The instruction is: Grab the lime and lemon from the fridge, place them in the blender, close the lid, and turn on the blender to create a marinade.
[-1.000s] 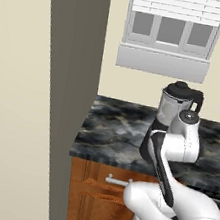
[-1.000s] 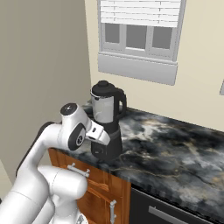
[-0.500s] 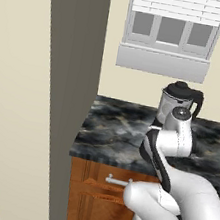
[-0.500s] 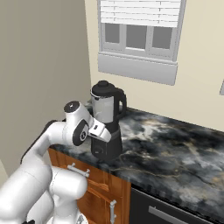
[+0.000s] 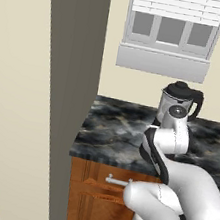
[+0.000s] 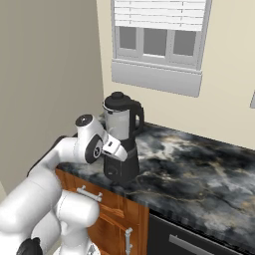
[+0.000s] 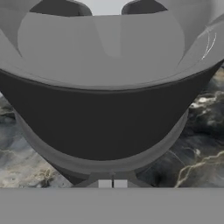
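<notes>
- The blender (image 6: 121,142) stands on the dark marbled counter (image 6: 199,174), below the window (image 6: 158,42) and close to the counter's front edge.
- Its black lid (image 6: 117,101) sits on top of the clear jar, and the black handle faces away from the arm, toward the window wall.
- The gripper (image 6: 117,149) is right up against the blender, at the level where the jar meets the dark base.
- From the hand view, the blender (image 7: 105,109) looms huge just ahead, dark base below and pale jar above, with the gripper (image 7: 112,184) at its foot, fingers pressed together and nothing between them.
- Whether the tips actually touch the base is hard to tell; it looks like contact or very nearly.
- In the left base view, the arm covers most of the blender (image 5: 180,104), leaving the lid and handle showing.
- A tall grey panel (image 5: 67,89) rises left of the blender, at the counter's end.
- Wooden drawers (image 6: 107,209) with metal handles sit under the counter, beneath the blender.
</notes>
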Motion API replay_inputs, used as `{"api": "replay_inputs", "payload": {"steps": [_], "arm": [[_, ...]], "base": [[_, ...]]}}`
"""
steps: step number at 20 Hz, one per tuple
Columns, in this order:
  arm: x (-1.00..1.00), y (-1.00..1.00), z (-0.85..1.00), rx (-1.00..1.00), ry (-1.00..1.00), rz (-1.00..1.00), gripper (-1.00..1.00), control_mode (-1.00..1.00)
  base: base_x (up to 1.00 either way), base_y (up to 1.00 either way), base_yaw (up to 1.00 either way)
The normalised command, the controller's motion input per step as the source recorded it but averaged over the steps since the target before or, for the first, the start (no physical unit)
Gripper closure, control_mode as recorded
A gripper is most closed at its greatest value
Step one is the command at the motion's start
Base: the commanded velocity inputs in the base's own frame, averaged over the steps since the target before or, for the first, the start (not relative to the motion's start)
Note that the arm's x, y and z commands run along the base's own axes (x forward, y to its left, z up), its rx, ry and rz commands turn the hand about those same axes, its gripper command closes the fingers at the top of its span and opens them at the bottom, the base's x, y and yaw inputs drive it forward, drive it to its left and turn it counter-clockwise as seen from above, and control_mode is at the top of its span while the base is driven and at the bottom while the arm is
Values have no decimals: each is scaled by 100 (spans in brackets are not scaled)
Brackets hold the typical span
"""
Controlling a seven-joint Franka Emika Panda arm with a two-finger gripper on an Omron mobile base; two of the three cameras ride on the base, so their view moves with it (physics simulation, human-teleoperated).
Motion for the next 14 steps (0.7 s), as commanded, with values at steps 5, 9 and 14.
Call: {"api": "replay_inputs", "payload": {"steps": [5, 9, 14], "arm": [[1, 0, -36, 0, 0, -1, 100, -100], [0, 0, -61, 0, -6, -1, 100, -100], [-2, 0, -56, 0, -12, 0, 100, -100]], "base": [[0, 0, 0], [0, 0, 0], [0, 0, 0]]}}
